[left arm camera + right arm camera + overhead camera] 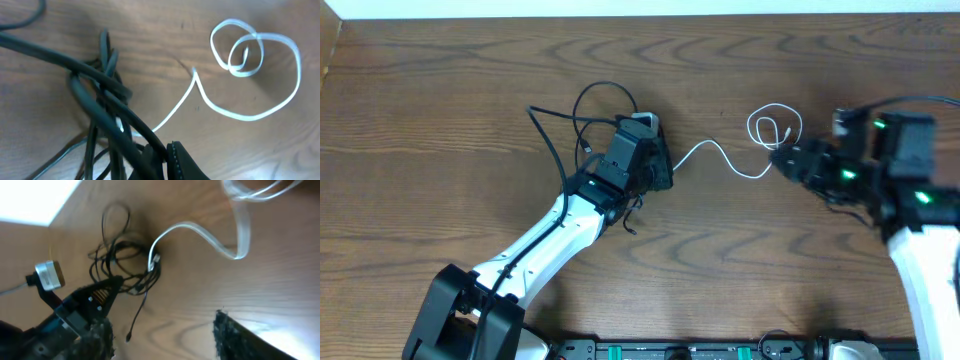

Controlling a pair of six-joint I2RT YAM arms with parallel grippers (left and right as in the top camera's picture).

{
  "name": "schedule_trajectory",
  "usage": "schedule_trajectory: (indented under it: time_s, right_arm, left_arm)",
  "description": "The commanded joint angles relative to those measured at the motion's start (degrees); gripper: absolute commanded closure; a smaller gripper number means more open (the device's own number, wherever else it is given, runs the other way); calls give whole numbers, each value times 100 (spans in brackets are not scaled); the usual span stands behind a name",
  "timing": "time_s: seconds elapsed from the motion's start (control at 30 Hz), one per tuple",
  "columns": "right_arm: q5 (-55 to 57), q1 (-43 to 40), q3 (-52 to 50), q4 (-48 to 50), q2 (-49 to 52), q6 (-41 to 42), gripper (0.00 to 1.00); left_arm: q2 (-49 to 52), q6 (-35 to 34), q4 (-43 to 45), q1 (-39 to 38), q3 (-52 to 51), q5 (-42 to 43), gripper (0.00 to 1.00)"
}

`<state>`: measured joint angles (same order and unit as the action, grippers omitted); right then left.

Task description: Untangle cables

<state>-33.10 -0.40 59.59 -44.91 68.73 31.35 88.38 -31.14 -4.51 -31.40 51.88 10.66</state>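
Black cables are pinched in a tangle above the wooden table by the left gripper, its jaws pressed together. The white cable is laid rightwards, looped just beside the right gripper, whose fingers are spread.

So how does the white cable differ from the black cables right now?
Colour: the white cable is pale and the black cables are dark. Layout: the white cable runs out across the table in a long curve ending in a small open coil, while the black cables are bunched in a tight tangle. Shape: close up, the white cable looks flat and the black cables look round. The white cable lies mostly on the wood, the black cables are held above it, and they meet at the tangle.
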Motion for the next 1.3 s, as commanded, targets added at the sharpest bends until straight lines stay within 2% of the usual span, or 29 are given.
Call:
schedule_trajectory:
  time_s: [0.0, 0.1, 0.23, 0.37, 0.53, 0.6, 0.63, 0.67, 0.7, 0.73, 0.77, 0.9, 1.07, 1.17, 1.27]
  right_arm:
    - [-308, 699, -46, 439, 754, 815, 34]
    - [-114, 1191, -46, 1086, 1458, 1456, 28]
    - [44, 1567, -46, 2085, 2337, 2164, 25]
    - [365, 1888, -46, 3093, 3073, 2833, 16]
    - [916, 2186, -44, 3899, 3735, 3145, 15]
    - [988, 2245, -44, 4356, 3930, 3180, 22]
    - [986, 2260, -44, 4546, 3995, 3233, 32]
    - [981, 2273, -44, 4704, 4041, 3252, 47]
    - [999, 2291, -44, 4828, 4076, 3244, 70]
    - [1095, 2299, -44, 4843, 4081, 3191, 88]
    - [1213, 2299, -44, 4806, 4076, 3091, 99]
    - [1222, 2151, -35, 4640, 3768, 2601, 99]
    - [992, 1762, -35, 3941, 2623, 1978, 99]
    - [1003, 1506, -35, 3182, 1794, 1331, 99]
    - [1733, 1364, -35, 2378, 1307, 785, 99]
  left_arm:
    - [-52, 549, -306, -20, -22, -72, 92]
    - [-52, 546, -496, -17, -22, -380, 92]
    - [-50, 557, -560, -20, -22, -402, 92]
    - [-52, 560, -553, -20, -22, -402, 92]
    - [-52, 562, -557, -20, -22, -378, 92]
    - [-52, 562, -557, -20, -22, -378, 92]
    - [-52, 562, -560, -20, -22, -376, 92]
    - [-52, 562, -568, -20, -22, -372, 92]
    - [-52, 562, -575, -20, -22, -369, 92]
    - [-52, 562, -577, -20, -22, -369, 93]
    - [-52, 562, -575, -20, -22, -374, 92]
    - [-52, 562, -575, -17, -22, -389, 92]
    - [-50, 562, -575, -17, -22, -387, 92]
    - [-50, 562, -575, -17, -22, -387, 92]
    - [-50, 560, -575, -20, -22, -387, 92]
